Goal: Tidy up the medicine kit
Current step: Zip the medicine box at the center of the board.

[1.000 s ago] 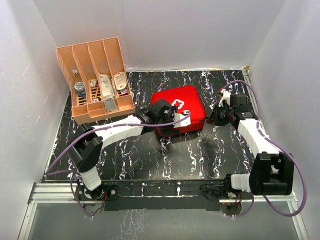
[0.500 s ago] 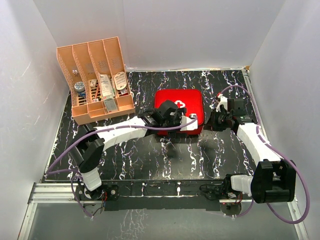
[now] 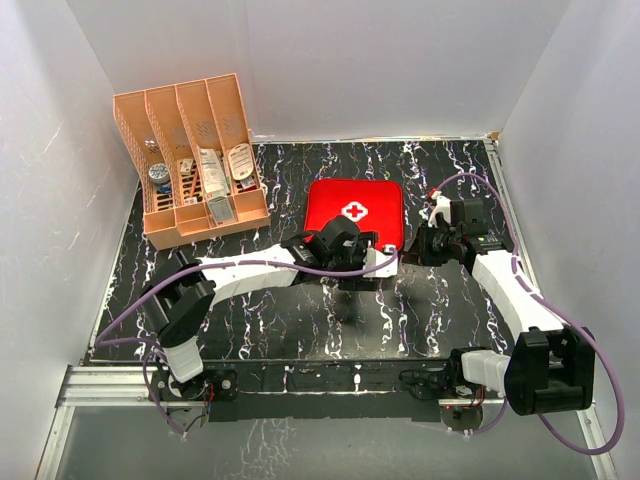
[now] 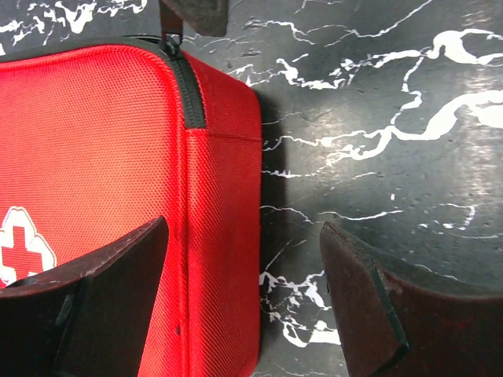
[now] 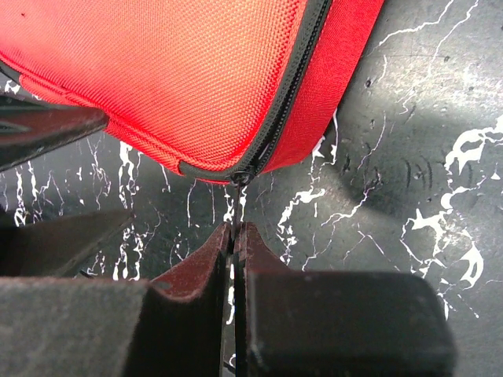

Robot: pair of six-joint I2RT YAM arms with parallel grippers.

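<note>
Changed: medicine kit point(image 3: 355, 213) swung square, now flat, lid up, between both grippers.
Left gripper point(image 4: 244, 292): spread wide astride kit's near edge, empty.
Right gripper point(image 5: 234, 236): clamped on zip pull point(image 5: 239, 179), kit's near-right corner.
Meaning: squared for unzipping, probably.

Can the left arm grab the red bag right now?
Probably yes. The left pincer is open, with an edge of the medicine kit between its fingers and nothing blocking. The right pincer is pinching the zipper pull, though.
</note>
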